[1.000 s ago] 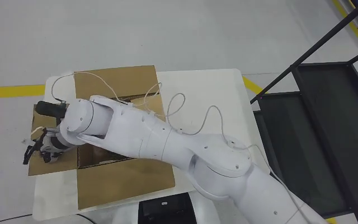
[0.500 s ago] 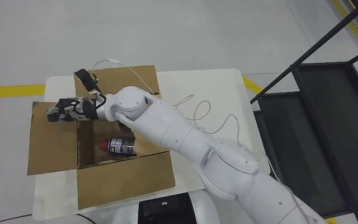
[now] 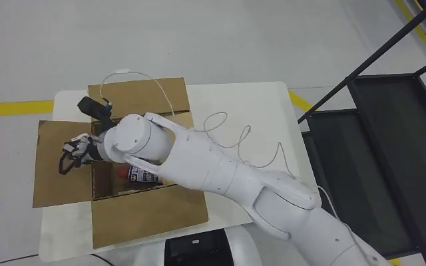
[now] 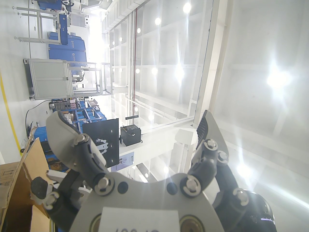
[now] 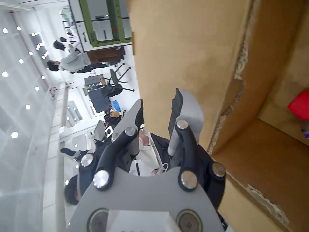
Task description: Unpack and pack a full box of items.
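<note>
White table [image 3: 233, 100] sits under my arms, and on it stands a brown cardboard box [image 3: 150, 213] with its flaps folded out. One spray can [image 3: 142, 175] lies on its side on the box floor. Its red cap [image 5: 299, 105] points toward the flap where my right gripper [image 3: 68, 156] hangs.

That gripper is just outside the box opening, above the flap. Its fingers are part way open and hold nothing. The flap's edge is very close to them, but I cannot tell if it touches. My left gripper [image 4: 130, 119] points up at the ceiling. Its fingers are spread wide and it is empty too.

I think the can is hard metal, round and smooth. It looks like it could roll away or slip out of a weak hold. I would take it across the middle of its body and squeeze firmly. I would stay off the cap, since that might pop loose. The box walls are high, so I would come almost straight down. The cardboard looks light and bendy, and a bump could shove it.
</note>
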{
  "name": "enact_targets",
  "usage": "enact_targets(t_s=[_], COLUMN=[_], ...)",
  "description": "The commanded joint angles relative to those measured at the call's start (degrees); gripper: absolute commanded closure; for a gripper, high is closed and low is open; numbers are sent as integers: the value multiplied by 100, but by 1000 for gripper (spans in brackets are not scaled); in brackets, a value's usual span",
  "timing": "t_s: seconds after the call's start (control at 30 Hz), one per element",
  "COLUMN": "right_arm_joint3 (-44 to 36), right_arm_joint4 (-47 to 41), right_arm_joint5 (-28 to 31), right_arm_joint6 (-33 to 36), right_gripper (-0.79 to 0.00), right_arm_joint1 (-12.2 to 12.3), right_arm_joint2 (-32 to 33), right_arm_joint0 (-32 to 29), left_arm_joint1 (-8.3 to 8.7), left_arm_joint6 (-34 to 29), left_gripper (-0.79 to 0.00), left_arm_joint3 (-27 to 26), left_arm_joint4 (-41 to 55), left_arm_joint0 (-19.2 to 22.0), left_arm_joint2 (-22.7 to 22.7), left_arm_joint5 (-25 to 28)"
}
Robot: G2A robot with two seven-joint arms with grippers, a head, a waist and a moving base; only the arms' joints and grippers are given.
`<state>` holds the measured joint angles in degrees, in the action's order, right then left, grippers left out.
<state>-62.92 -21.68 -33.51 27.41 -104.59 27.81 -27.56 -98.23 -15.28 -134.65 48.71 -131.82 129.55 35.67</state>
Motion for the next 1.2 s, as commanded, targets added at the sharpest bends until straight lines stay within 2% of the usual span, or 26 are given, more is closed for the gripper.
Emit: enact_targets(t_s=[0.0, 0.2, 0.33, 0.37, 0.4, 0.43, 0.47, 0.5, 0.53, 0.63, 0.77, 0.9, 1.0, 1.17], right_arm_joint3=[141, 593, 631, 604, 544, 477, 415, 334, 194, -456, -1554, -2726, -3442, -4200], right_arm_joint4=[-26, -100, -182, -228, -353, -400, -400, -283, -132, 140, 733, 1439, 1864, 2490], right_arm_joint5=[-169, -187, 378, 571, 1052, 1441, 1757, 1936, 2024, 2241, 1929, 1102, 558, -39], right_arm_joint6=[44, 148, 231, 285, 404, 517, 629, 686, 735, 890, 1142, 1454, 1756, 2178], right_gripper=[-225, -283, -388, -462, -554, -711, -727, -773, -785, -785, -785, -785, -785, -785], right_arm_joint1=[-76, -242, -241, -222, -162, -100, -25, 59, 149, 437, 821, 1113, 1269, 1478], right_arm_joint2=[-87, -163, 61, 145, 370, 548, 727, 889, 1045, 1646, 2438, 2980, 3219, 3529], right_arm_joint0=[22, 32, -44, -86, -217, -327, -446, -533, -624, -1133, -1977, -2709, -3078, -3462], left_arm_joint1=[0, 0, 0, 0, 0, 0, 0, 0, 0, 0, 0, 39, 82, 163], left_arm_joint6=[0, 0, 0, 0, 0, 0, 0, 0, 0, 0, 0, -260, -731, -1562], left_gripper=[-785, -785, -785, -785, -785, -785, -785, -785, -785, -785, -785, -785, -785, -785], left_arm_joint3=[0, 0, 0, 0, 0, 0, 0, 0, 0, 0, 0, 0, 0, 0], left_arm_joint4=[0, 0, 0, 0, 0, 0, 0, 0, 0, 0, 0, -322, -756, -1530], left_arm_joint0=[0, 0, 0, 0, 0, 0, 0, 0, 0, 0, 0, 227, 382, 567], left_arm_joint2=[0, 0, 0, 0, 0, 0, 0, 0, 0, 0, 0, -12, -101, -369], left_arm_joint5=[0, 0, 0, 0, 0, 0, 0, 0, 0, 0, 0, -324, -520, -999])
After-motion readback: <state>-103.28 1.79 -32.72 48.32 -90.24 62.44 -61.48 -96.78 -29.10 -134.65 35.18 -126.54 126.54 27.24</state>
